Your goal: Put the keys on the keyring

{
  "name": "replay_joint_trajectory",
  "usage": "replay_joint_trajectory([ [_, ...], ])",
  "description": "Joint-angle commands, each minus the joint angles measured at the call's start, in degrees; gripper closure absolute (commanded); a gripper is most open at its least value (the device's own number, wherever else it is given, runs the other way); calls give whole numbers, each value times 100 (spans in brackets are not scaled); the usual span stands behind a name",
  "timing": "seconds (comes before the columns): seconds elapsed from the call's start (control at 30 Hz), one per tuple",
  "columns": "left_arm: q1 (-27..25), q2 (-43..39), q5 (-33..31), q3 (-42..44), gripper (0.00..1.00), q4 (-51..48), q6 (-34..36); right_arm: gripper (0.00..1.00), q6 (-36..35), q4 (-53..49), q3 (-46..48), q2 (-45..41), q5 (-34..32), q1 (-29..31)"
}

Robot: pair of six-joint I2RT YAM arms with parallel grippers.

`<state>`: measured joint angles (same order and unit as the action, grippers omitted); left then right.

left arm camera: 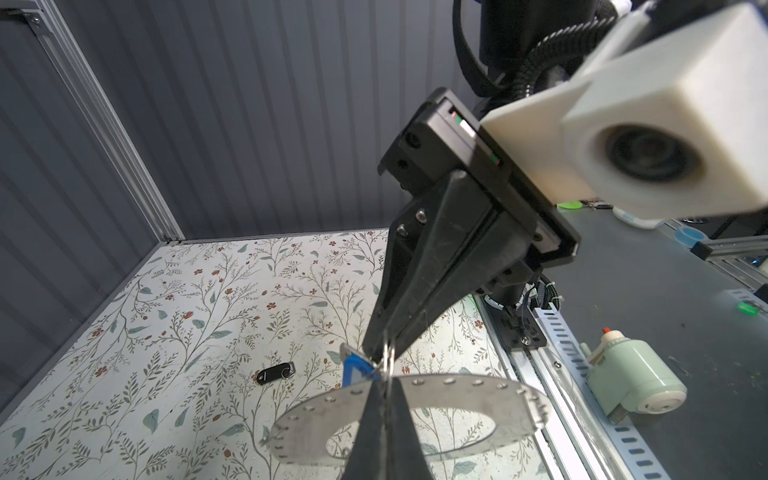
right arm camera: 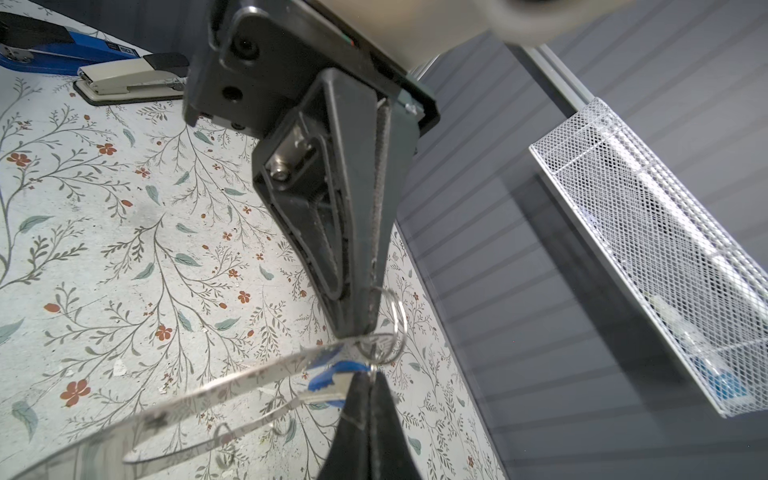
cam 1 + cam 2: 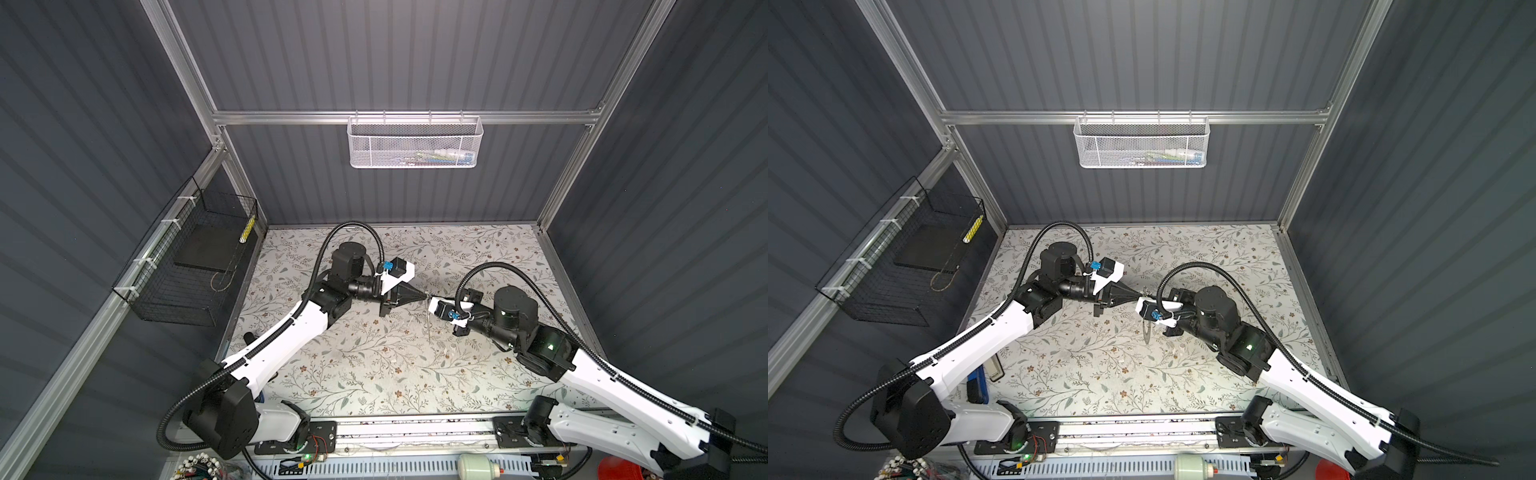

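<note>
evidently the left pincer (image 1: 384, 390) and right pincer (image 1: 382, 353) were both clamped shut, tip to tip, each nipping the thin keyring (image 2: 402, 319) clear above the desk (image 1: 166, 332). a blue tag (image 1: 353, 370) and perforated metal ring (image 1: 457, 386) hung beside the tips. keys were not distinguishable.

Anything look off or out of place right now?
Nothing spilled or damaged. The black tag lies alone on the mat, apart from the small ring that the left claw and right claw pinch in mid-air.
</note>
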<state>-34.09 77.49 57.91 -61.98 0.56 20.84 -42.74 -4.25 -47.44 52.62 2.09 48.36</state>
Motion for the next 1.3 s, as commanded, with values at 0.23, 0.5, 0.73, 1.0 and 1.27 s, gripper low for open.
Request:
replay_joint_trajectory([
  [0.23,-37,-173,-498,313,100,1470,-873,100,237,104,-90,319,-274,112],
  [0.5,-53,35,-840,809,100,2776,-1624,100,1045,877,-28,829,-1024,285],
  [0.73,-54,27,-1045,1022,100,2889,-1506,88,1274,951,-30,825,-1053,347],
  [1.0,9,-25,-230,753,100,1793,-498,72,1851,-280,200,-113,-544,5],
  [1.27,20,160,529,503,100,1425,-274,68,2458,-150,410,-720,946,-385],
])
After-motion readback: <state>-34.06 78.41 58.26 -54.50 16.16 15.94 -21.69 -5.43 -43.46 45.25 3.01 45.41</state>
